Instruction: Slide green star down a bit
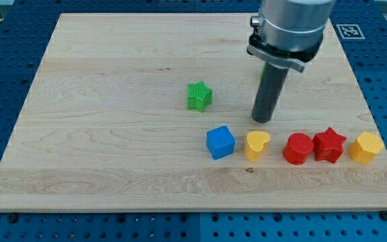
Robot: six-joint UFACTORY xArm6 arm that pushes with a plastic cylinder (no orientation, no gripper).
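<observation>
1 green star (199, 95) sits near the middle of the desk (99, 134), apart from the other blocks. My tip (263, 119) rests to the view's right of it and slightly lower, not touching. No pincer exists here, only the rod. To push the star down, I judge the tip must first get above it.

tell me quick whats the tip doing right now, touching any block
My tip: no gripper, holds nothing, touches no block; it sits right of the green star, just above the yellow heart.
</observation>
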